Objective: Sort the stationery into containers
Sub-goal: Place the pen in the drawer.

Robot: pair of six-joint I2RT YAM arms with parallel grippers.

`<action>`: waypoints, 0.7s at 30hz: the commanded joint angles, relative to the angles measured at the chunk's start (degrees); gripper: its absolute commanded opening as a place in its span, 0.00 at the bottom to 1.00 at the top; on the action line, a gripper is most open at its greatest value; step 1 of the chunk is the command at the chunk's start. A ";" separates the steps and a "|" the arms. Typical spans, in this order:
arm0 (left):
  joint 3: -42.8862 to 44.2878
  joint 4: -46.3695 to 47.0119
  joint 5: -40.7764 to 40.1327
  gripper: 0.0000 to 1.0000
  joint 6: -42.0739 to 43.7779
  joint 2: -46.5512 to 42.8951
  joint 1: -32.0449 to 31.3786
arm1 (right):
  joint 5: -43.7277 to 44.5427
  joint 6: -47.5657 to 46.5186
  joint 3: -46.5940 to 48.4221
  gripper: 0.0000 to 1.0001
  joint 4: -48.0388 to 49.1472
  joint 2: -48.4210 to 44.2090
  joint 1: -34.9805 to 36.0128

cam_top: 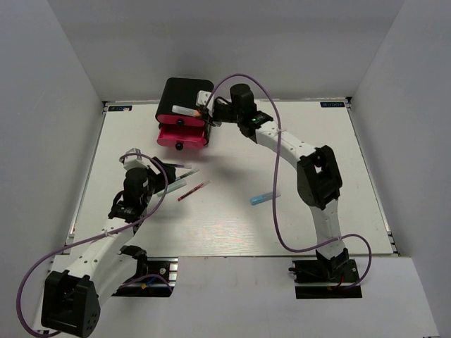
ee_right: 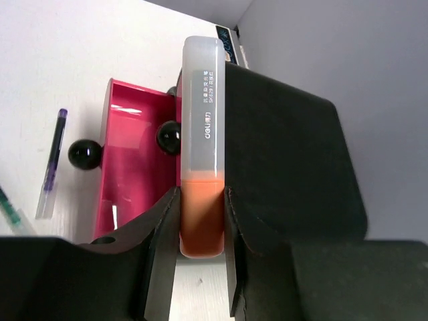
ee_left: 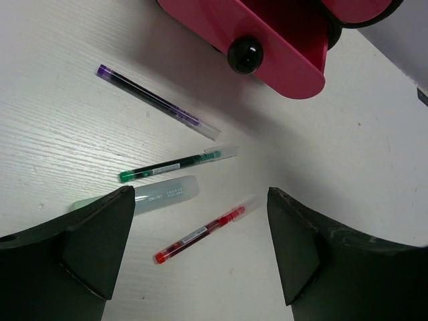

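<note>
Holding the orange-grey marker [ee_right: 200, 134] above the pink drawers [cam_top: 182, 134]

Nearest me, my left jaws hang wide open above the tabletop [cam_top: 232, 225], gripping nothing. Four pieces lie between and just beyond their tips. The red pen [ee_left: 200, 234] is closest. Next come the mint marker [ee_left: 164, 194] and the green pen [ee_left: 177, 164], just beside each other, and the dark pen with a purple end [ee_left: 157, 101] lies farthest out. One end of the mint marker is hidden behind my left finger. Off to the right, well apart from that cluster, the blue marker [cam_top: 264, 198] lies alone on the tabletop. At the far edge sits the black box [cam_top: 184, 90] with its drawers. One drawer is pulled out, its black knob [ee_left: 245, 53] facing me and its pink inside showing. My right jaws reach over that box, clamped on the marker's orange end, with the pale capped end sticking out past the tips. The marker hangs above the box's front edge, over the drawers.
</note>
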 commanded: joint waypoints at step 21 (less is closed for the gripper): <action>-2.02 -3.06 -0.58 0.90 -1.86 -5.59 -0.15 | 10.46 -0.52 -0.60 0.07 8.71 6.93 6.86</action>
